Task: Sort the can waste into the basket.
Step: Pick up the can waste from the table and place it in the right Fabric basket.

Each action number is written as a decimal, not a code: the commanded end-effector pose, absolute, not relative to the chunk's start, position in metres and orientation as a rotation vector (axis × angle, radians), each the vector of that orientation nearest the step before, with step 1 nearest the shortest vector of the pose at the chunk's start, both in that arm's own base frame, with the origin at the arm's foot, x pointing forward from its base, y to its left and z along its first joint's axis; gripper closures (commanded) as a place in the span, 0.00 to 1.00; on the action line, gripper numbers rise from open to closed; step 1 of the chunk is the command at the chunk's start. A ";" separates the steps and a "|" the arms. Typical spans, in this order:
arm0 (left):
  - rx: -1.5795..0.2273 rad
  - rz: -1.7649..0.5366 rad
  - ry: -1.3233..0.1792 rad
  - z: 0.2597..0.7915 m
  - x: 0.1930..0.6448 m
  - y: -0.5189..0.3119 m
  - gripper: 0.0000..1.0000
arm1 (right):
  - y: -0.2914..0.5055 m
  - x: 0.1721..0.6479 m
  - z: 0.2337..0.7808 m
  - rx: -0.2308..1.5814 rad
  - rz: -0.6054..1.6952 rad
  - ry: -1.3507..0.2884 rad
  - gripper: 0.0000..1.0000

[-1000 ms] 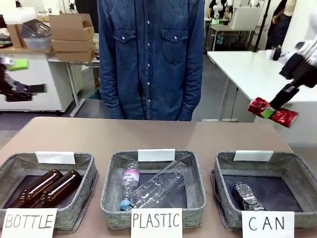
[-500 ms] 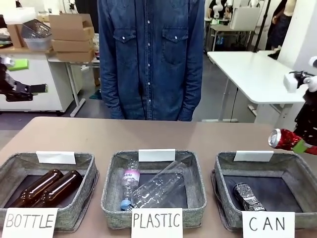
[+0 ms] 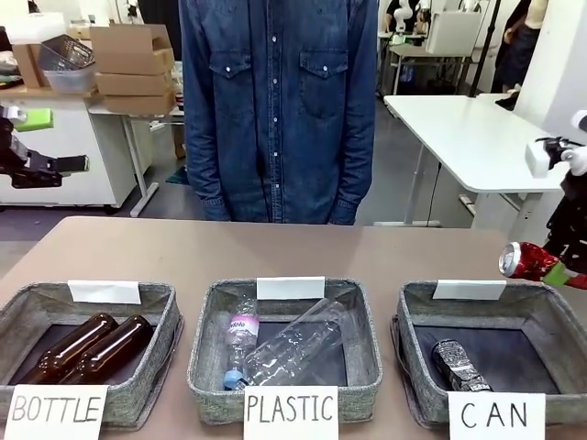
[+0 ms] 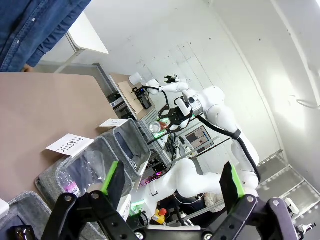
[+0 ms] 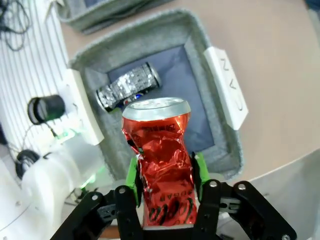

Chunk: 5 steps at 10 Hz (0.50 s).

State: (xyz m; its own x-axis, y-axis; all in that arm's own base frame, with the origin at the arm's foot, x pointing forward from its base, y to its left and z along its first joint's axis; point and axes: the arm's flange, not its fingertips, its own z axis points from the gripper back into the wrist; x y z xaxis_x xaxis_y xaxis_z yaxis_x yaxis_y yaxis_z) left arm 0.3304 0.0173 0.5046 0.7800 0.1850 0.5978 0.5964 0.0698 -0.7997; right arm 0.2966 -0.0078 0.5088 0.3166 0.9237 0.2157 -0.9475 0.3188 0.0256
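table (image 3: 183,247): tan top, three grey baskets in a row below both tools
CAN basket (image 3: 541,302): directly under the right tool, "CAN" sign on its near wall
PLASTIC basket (image 3: 206,339): between the two tools, held clear bottles
BOTTLE basket (image 3: 165,307): below the left tool, held two brown bottles
right tool (image 5: 165,172): hung over the CAN basket, green pads pinching the red can
left tool (image 4: 172,182): raised high off the table, fingers spread wide, nothing between them
red can (image 5: 160,150): crumpled, gripped at mid-body, silver top pointing away from the tool
black can (image 5: 127,86): lay on the basket's dark lining, under and beyond the red can
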 end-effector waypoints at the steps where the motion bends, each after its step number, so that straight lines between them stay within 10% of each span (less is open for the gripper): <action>1: -1.506 -0.340 -0.679 0.507 0.331 0.017 0.00 | -0.013 0.305 0.512 0.135 1.255 -0.163 0.00; 5: -1.506 -0.340 -0.679 0.507 0.331 0.017 0.00 | -0.017 0.304 0.514 0.149 1.262 -0.184 0.00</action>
